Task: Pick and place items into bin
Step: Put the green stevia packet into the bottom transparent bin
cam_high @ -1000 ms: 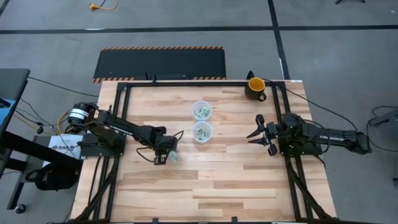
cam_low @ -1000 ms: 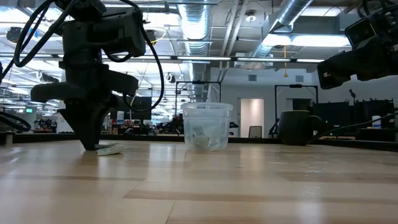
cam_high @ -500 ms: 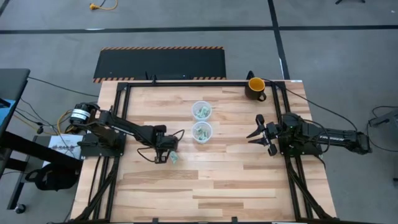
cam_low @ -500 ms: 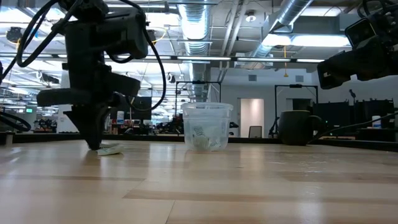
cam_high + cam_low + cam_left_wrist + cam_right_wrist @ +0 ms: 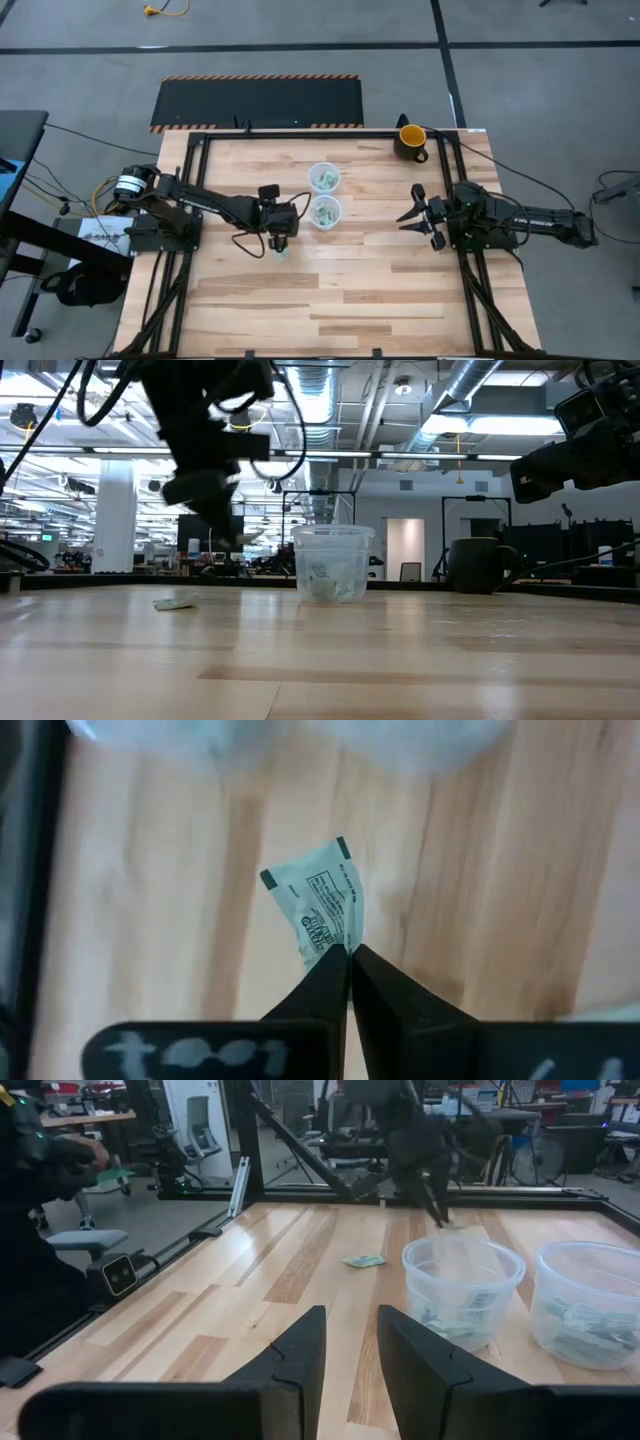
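My left gripper [image 5: 283,232] hovers above the table just left of the nearer clear cup [image 5: 325,212], shut on a small green-and-white packet [image 5: 320,905]. In the low view this gripper [image 5: 240,542] is well above the wood. Another packet [image 5: 280,253] lies flat on the table below and slightly nearer than it, also seen in the low view [image 5: 175,601] and the right wrist view [image 5: 362,1261]. Both clear cups, the nearer one and the farther one [image 5: 324,179], hold more packets. My right gripper [image 5: 415,217] waits open at the table's right side. My left gripper pinches the packet between its two fingertips at one corner [image 5: 343,942], coming from above with fingers pointing down. The rest of the packet sticks out past the fingertips. It is lifted clear of the table.
A dark mug with a yellow inside [image 5: 411,140] stands at the far right corner. A black frame rail [image 5: 300,131] runs along the table's far edge. Bare wood [image 5: 340,300] fills the table's near half.
My left gripper has risen from the table and moved right and a little toward the far edge, toward the nearer cup, carrying one packet up with it. The other packet has stayed where it lay.
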